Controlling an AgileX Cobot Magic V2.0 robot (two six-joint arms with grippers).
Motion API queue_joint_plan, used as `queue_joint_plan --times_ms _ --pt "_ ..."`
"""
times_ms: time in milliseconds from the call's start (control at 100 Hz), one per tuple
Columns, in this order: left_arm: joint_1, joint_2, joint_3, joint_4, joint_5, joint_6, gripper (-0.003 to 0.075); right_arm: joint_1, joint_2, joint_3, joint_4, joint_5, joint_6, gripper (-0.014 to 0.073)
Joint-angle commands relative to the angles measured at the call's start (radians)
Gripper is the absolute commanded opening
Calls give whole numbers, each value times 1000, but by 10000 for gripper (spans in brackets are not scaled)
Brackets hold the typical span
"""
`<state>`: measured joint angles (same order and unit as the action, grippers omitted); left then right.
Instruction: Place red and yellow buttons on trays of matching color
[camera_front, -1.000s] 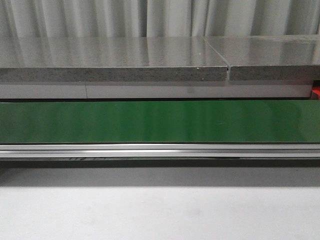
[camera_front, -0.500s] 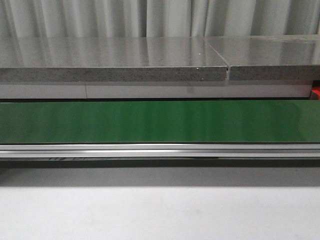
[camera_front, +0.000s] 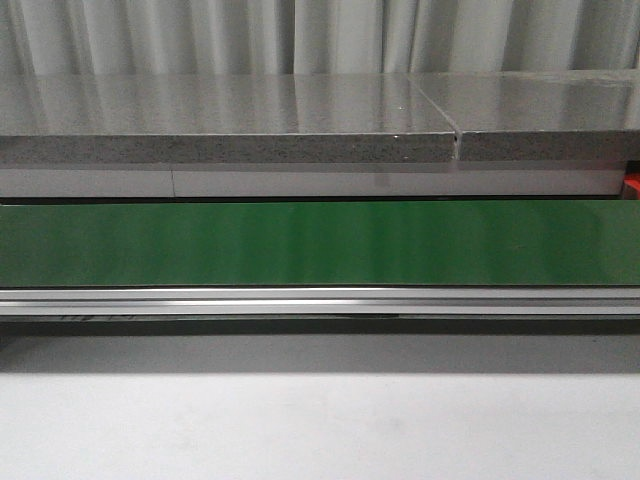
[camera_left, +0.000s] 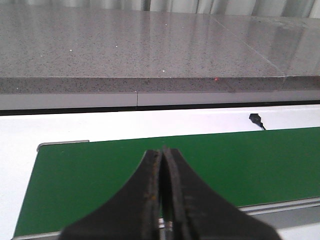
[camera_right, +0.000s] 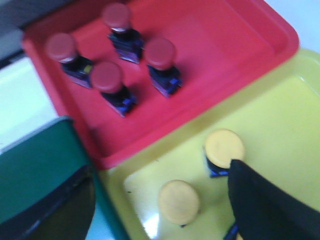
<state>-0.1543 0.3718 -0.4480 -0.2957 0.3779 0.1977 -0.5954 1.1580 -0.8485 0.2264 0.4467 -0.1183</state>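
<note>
In the front view we see the green conveyor belt (camera_front: 320, 243) running across the frame, an aluminium rail (camera_front: 320, 300) along its near edge and a grey stone counter (camera_front: 230, 120) behind it. No button or arm appears here, only a corner of the red tray at the right edge.

In the left wrist view we see the left gripper (camera_left: 162, 192) clenched, its two dark fingers pressed together with nothing between them, above the belt (camera_left: 250, 165).

In the right wrist view we see the red tray (camera_right: 220, 55) touching the yellow tray (camera_right: 280, 120) along one edge. Four red buttons (camera_right: 160, 54) stand grouped in the red tray. Three yellow buttons (camera_right: 179, 201) lie in the yellow tray, one of them (camera_right: 224, 147) just beside the dark finger (camera_right: 265, 205) of the right gripper (camera_right: 160, 210). This picture is blurred; the fingers stand well apart, so we read the gripper as released, holding nothing.
</note>
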Motion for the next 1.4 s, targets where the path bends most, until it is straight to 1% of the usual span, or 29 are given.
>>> queue_joint_plan --times_ms 0,120,140,260,380,450,520,730,800,900,1390 --pt "-9 7 -26 -17 -71 0 -19 90 -104 -22 11 -58 -37 557" --pt "-9 7 -26 -17 -71 0 -19 228 -196 -15 11 -58 -86 554" --pt "-9 7 -26 -17 -71 0 -19 265 -222 -8 11 -61 -101 549" --pt "-9 7 -26 -17 -71 0 -19 362 -297 26 11 -67 -137 534" --pt "-9 7 -26 -17 -71 0 -19 432 -382 95 11 -72 -184 483" --pt "-9 7 -26 -17 -71 0 -19 455 -442 146 11 -72 -210 419" --pt "-9 7 -26 -17 -71 0 -19 471 -508 202 11 -71 -222 332" --pt "-9 7 -26 -17 -71 0 -19 477 -695 342 11 -71 -222 11" --pt "-9 7 -26 -17 -71 0 -19 477 -740 364 11 -71 -222 -75" --pt "-9 7 -26 -17 -71 0 -19 477 -772 370 11 -67 -222 -68" --pt "-9 7 -26 -17 -71 0 -19 477 -771 370 12 -67 -222 -68"
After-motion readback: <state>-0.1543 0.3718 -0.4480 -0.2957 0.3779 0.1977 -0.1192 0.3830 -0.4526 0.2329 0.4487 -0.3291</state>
